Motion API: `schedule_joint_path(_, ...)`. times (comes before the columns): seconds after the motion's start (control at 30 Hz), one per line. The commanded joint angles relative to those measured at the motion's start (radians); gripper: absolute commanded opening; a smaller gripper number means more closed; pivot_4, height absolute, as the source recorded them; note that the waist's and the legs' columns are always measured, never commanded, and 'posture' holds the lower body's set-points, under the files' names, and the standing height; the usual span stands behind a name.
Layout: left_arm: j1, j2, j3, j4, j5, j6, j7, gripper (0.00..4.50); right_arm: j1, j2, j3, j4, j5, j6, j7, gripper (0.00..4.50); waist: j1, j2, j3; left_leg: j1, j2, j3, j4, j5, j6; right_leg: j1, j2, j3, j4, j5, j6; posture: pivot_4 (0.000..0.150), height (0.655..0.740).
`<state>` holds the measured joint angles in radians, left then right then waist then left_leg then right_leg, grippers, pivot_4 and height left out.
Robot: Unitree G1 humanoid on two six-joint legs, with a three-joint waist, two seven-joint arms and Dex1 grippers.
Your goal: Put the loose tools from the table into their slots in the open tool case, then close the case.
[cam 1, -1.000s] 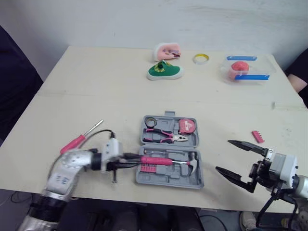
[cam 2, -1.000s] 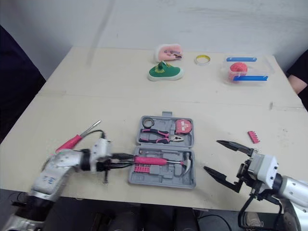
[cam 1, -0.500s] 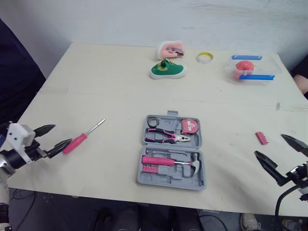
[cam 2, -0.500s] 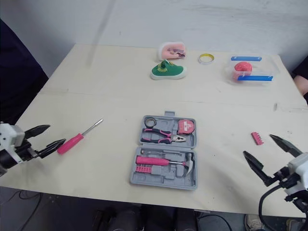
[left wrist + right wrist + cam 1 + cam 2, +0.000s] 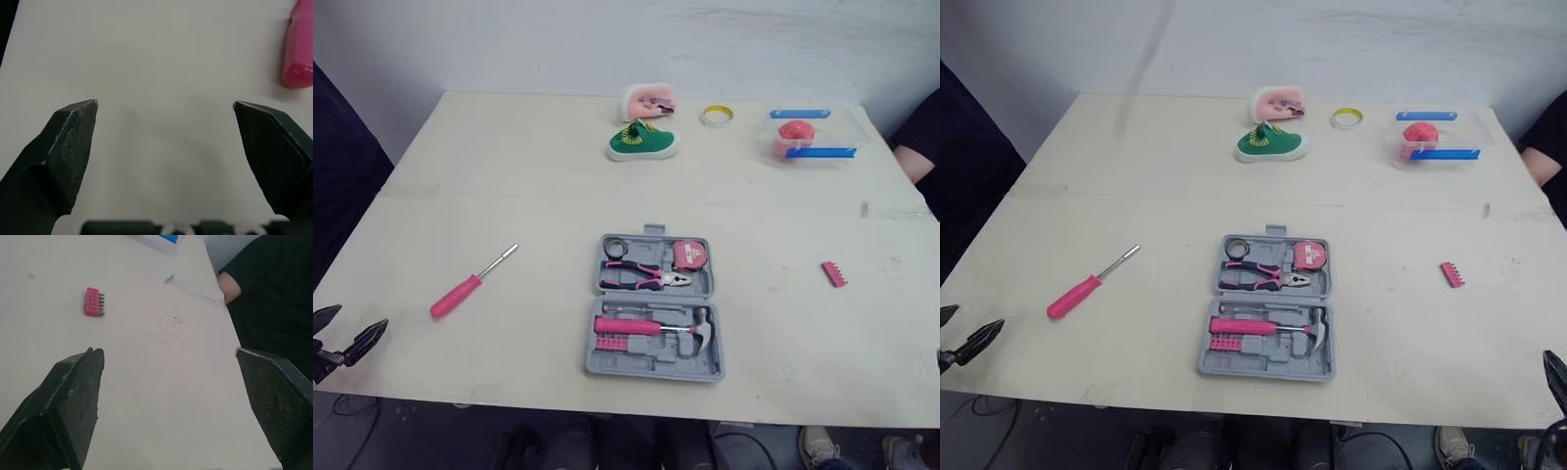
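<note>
Left tool (image 5: pixel 165 103) and right tool (image 5: pixel 166 350) farther back, wide open, empty; hammer (image 5: pixel 628 326), pliers (image 5: pixel 642 277) inside open case (image 5: pixel 651 365).

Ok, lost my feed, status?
Left gripper, right gripper open, empty. Screwdriver and bit strip loose on table; case open. Nothing blocking.

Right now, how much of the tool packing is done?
Done: hammer, pliers and tape measure sit in the open tool case. In hand: nothing; left gripper and right gripper are open. Left: pink screwdriver and pink bit holder lie loose on the table; case unclosed.
</note>
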<state>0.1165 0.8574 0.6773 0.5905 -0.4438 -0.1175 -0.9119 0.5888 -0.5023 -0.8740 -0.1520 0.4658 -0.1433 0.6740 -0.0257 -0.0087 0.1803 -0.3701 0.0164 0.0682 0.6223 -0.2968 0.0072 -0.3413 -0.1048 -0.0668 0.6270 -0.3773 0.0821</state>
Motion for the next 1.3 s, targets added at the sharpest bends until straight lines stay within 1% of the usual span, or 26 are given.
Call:
schedule_joint_path(0.03,-0.022,-0.008,0.012,-0.101,-0.036,0.013,0.002,4.48,-0.049,-0.002,0.038,-0.062,0.013,0.032,-0.042,4.50,-0.003,0.000,0.000,0.000,0.000,0.000,0.000,0.000,0.000,0.000,0.000,0.000,0.000,0.000,0.000,0.150,0.7400)
schedule_joint_path(0.13,-0.027,-0.023,-0.004,-0.191,-0.048,0.052,0.001,4.48,-0.086,-0.004,0.057,-0.052,0.017,0.039,-0.043,4.50,-0.002,0.000,0.000,-0.002,0.000,0.000,-0.001,0.000,0.000,-0.002,0.000,0.000,-0.001,0.000,0.000,0.150,0.7400)
schedule_joint_path(0.2,-0.035,-0.028,-0.022,-0.253,-0.059,0.082,-0.005,4.48,-0.111,-0.009,0.077,-0.056,0.022,0.044,-0.037,4.50,-0.002,0.001,0.000,-0.002,0.000,0.001,-0.002,0.002,0.004,-0.002,0.000,-0.001,-0.001,-0.001,-0.001,0.150,0.7400)
schedule_joint_path(0.27,-0.046,-0.030,-0.084,-0.386,-0.094,0.163,-0.038,4.48,-0.149,-0.027,0.105,-0.057,-0.006,0.086,-0.070,4.50,-0.002,0.001,0.000,-0.002,-0.001,0.001,-0.002,0.002,0.004,-0.002,0.000,-0.001,-0.001,-0.001,-0.001,0.150,0.7400)
schedule_joint_path(0.33,-0.071,-0.031,-0.139,-0.491,-0.131,0.239,-0.057,4.48,-0.187,-0.036,0.140,-0.072,0.032,0.114,-0.045,4.50,-0.002,0.001,0.000,-0.002,-0.001,0.001,-0.001,0.003,0.005,-0.001,0.000,-0.001,-0.001,-0.001,-0.001,0.150,0.7400)
schedule_joint_path(0.4,-0.117,-0.023,-0.201,-0.581,-0.183,0.340,-0.076,4.48,-0.224,-0.050,0.174,-0.078,0.037,0.200,-0.082,4.50,-0.001,0.000,0.000,-0.002,-0.001,0.001,0.001,0.003,0.006,0.000,0.000,-0.001,0.001,-0.001,-0.001,0.150,0.7400)
schedule_joint_path(0.47,-0.142,-0.013,-0.250,-0.650,-0.219,0.411,-0.105,4.48,-0.235,-0.077,0.200,-0.073,0.003,0.272,-0.111,4.50,-0.002,0.001,0.000,-0.002,-0.001,0.000,0.001,0.005,0.006,0.000,0.000,-0.001,0.002,0.000,0.000,0.150,0.7400)
schedule_joint_path(0.63,-0.202,-0.027,-0.352,-0.817,-0.302,0.564,-0.112,4.48,-0.314,-0.119,0.239,-0.029,0.052,0.352,-0.058,4.50,-0.006,0.001,0.000,-0.001,-0.001,0.000,0.001,0.007,0.005,0.000,0.002,-0.001,0.003,0.000,0.001,0.150,0.7400)
schedule_joint_path(0.7,-0.249,-0.048,-0.427,-0.915,-0.343,0.622,-0.109,4.48,-0.379,-0.146,0.264,0.052,0.077,0.401,-0.011,4.50,-0.005,0.001,0.000,-0.001,-0.001,0.001,0.002,0.008,0.002,0.000,0.002,0.000,0.003,0.000,0.001,0.150,0.7400)
schedule_joint_path(0.73,-0.277,-0.065,-0.468,-0.960,-0.359,0.642,-0.105,4.48,-0.409,-0.172,0.290,0.128,0.075,0.412,0.044,4.50,-0.005,0.001,0.000,-0.001,-0.001,0.001,0.002,0.008,0.002,0.001,0.003,0.000,0.003,0.000,0.001,0.150,0.7400)
schedule_joint_path(0.8,-0.308,-0.081,-0.512,-1.003,-0.371,0.669,-0.108,4.48,-0.450,-0.205,0.318,0.238,0.056,0.401,0.107,4.50,-0.002,0.001,0.000,-0.001,-0.001,0.001,0.005,0.008,0.002,0.002,0.003,0.000,0.003,0.001,0.002,0.150,0.7400)
schedule_joint_path(0.93,-0.345,-0.099,-0.539,-1.043,-0.394,0.702,-0.101,4.48,-0.568,-0.241,0.342,0.429,0.021,0.363,0.137,4.50,0.000,0.002,0.001,-0.002,-0.001,0.001,0.007,0.009,0.002,0.002,0.005,0.000,0.003,0.001,0.003,0.150,0.7400)
schedule_joint_path(0.97,-0.348,-0.106,-0.550,-1.059,-0.399,0.710,-0.098,4.48,-0.602,-0.251,0.360,0.503,-0.008,0.338,0.137,4.50,0.000,0.002,0.001,-0.002,-0.001,0.001,0.007,0.009,0.002,0.002,0.005,0.000,0.003,0.001,0.003,0.150,0.7400)
schedule_joint_path(1.1,-0.342,-0.115,-0.577,-1.093,-0.396,0.723,-0.099,4.48,-0.709,-0.269,0.389,0.709,-0.061,0.257,0.155,4.50,-0.003,0.001,0.001,-0.002,-0.001,0.001,0.009,0.010,0.002,0.003,0.005,0.001,0.003,0.002,0.004,0.150,0.7400)
schedule_joint_path(1.3,-0.339,-0.122,-0.570,-1.095,-0.405,0.729,-0.094,4.48,-0.798,-0.270,0.425,0.765,-0.083,0.256,0.171,4.50,-0.002,0.001,0.001,-0.002,0.000,0.001,0.009,0.011,0.001,0.004,0.007,0.002,0.003,0.002,0.004,0.150,0.7400)
